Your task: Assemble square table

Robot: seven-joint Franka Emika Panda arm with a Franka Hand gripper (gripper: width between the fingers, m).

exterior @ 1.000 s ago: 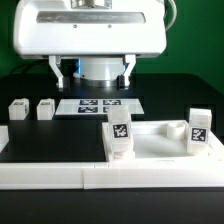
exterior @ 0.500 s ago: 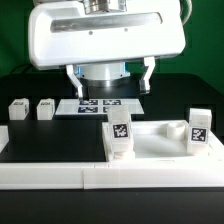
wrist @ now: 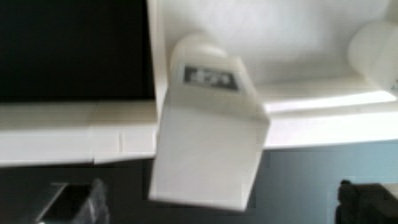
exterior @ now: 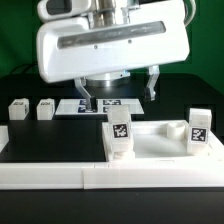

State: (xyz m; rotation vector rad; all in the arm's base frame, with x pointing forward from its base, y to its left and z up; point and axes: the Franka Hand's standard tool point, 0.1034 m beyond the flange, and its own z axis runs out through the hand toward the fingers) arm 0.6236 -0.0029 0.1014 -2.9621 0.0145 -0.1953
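Note:
The white square tabletop slab [exterior: 155,143] lies at the exterior view's right, against the front rail. Two tagged white legs stand upright on it, one at its left corner [exterior: 119,136] and one at its right corner [exterior: 198,130]. Two more legs [exterior: 18,110] [exterior: 45,108] lie loose at the exterior view's left. My gripper [exterior: 119,93] hangs open and empty above and behind the left standing leg, tilted. In the wrist view that leg [wrist: 210,130] fills the middle, standing on the slab [wrist: 311,40], with the gripper [wrist: 214,205] open wide and its dark fingers [wrist: 71,205] well apart from the leg.
The marker board [exterior: 100,103] lies flat behind the slab, under the gripper. A long low white border rail [exterior: 60,176] runs along the front edge. A white block [exterior: 3,135] sits at the exterior view's far left edge. The table surface is black.
The gripper has come down a little and swung toward the exterior view's right, tilting as it went. Its fingers stay open. The legs and the slab have not moved.

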